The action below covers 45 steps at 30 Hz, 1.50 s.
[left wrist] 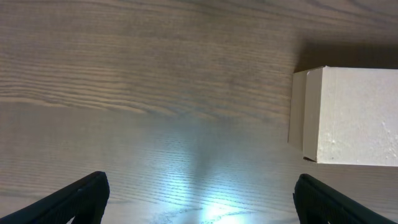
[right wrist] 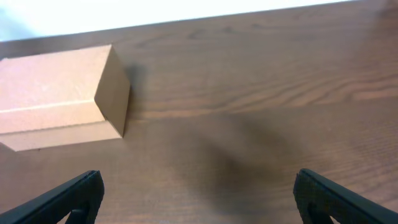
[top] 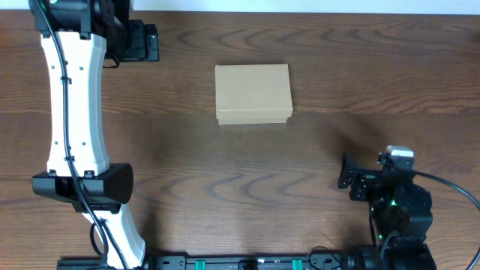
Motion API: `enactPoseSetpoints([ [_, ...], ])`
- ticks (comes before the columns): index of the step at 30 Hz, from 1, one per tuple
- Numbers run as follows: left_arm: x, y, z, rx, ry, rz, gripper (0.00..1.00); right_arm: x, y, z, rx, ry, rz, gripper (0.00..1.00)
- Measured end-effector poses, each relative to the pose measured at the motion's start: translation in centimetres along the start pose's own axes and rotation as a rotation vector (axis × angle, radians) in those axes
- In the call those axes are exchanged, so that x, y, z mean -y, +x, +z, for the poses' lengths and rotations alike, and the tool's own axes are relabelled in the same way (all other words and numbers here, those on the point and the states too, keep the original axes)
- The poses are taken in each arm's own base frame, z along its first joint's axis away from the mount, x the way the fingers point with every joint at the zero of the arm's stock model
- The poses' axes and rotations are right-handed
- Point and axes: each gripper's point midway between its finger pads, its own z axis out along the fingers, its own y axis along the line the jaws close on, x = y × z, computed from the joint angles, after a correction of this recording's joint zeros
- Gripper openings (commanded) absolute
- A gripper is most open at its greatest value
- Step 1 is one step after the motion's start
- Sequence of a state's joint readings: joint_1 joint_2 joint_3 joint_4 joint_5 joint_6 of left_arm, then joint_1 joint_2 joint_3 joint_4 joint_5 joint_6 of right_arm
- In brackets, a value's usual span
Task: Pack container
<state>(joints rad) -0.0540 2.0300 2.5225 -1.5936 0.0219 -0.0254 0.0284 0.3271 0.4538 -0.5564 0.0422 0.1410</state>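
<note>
The container is a plain brown cardboard box, lid shut, lying flat on the wooden table at centre back. It shows at the right edge of the left wrist view and at the upper left of the right wrist view. My left gripper is at the far left of the table, well left of the box, open and empty. My right gripper is at the front right, apart from the box, open and empty.
The left arm's white link runs along the left side of the table. The right arm's base sits at the front right edge. The table's far edge lies just behind the box.
</note>
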Motion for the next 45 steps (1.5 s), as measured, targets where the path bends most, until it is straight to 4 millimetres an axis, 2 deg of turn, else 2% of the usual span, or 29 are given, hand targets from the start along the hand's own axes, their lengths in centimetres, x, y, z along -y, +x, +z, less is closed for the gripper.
enactPoseSetpoints([
  [8,0.0,0.0,0.0,0.0,0.0,0.0,0.95,0.3,2.0,0.6,0.051,-0.008,0.002,0.99],
  [17,0.0,0.0,0.0,0.0,0.0,0.0,0.95,0.4,3.4,1.1,0.11,-0.016,0.005,0.99],
  [32,0.0,0.0,0.0,0.0,0.0,0.0,0.95,0.6,4.7,2.0,0.134,-0.019,0.006,0.99],
  [45,0.0,0.0,0.0,0.0,0.0,0.0,0.96,0.6,4.7,2.1,0.138,-0.02,0.006,0.99],
])
